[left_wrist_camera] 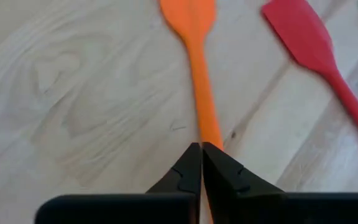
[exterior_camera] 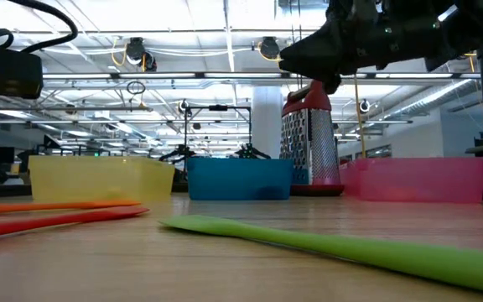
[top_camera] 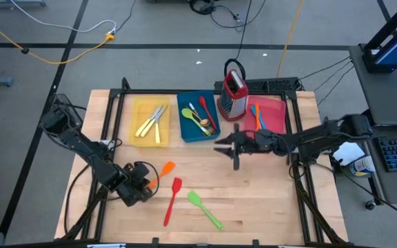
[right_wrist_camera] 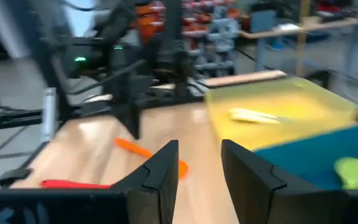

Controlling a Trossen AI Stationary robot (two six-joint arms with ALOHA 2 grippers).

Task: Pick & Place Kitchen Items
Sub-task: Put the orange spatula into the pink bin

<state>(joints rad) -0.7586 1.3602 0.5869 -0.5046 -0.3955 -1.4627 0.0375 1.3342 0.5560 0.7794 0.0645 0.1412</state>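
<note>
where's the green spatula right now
In the high view the green spatula lies loose on the bare wood near the table's front edge, just right of the red spatula, with neither gripper near it.

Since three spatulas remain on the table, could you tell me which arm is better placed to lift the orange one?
Left. Its end effector is shut above the orange spatula; the right end effector hangs open, empty, near the blue tray.

High view: slanting down over the whole bench [top_camera: 253, 207]. Low view: bench height, level towards the trays. Left wrist: close above the orange spatula [left_wrist_camera: 194, 56], shared with the right wrist's farther look.
</note>
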